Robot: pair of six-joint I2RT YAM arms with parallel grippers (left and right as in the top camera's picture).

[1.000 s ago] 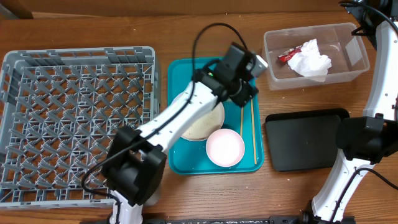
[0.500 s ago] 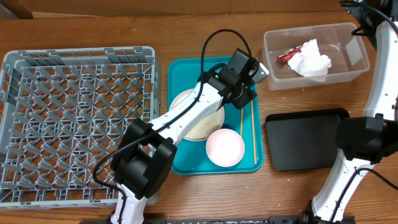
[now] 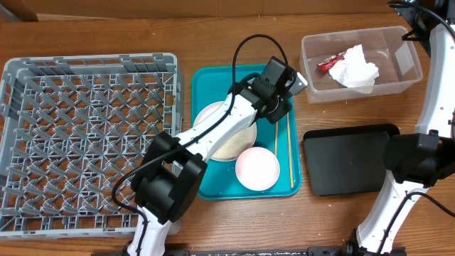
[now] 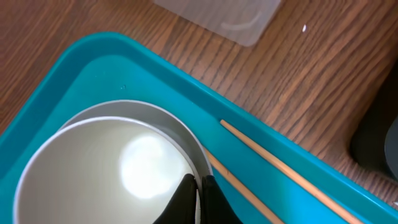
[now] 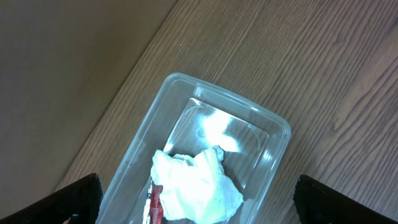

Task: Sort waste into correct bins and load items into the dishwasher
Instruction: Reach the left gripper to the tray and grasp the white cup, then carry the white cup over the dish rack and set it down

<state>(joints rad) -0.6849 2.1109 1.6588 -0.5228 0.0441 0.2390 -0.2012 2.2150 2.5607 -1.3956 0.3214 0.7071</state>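
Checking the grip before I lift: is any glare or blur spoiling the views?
Left wrist: a bright glare spot inside the cup, though its rim by the dark fingers reads sharp; the clear tub at the top edge is soft. Right wrist: glare on the tub's floor. Overhead: even light, sharp, but the left arm hides the cup.

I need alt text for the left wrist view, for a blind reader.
The left tool is closed on the rim of a white cup standing in a teal tray. Two wooden chopsticks lie in the tray beside the cup.
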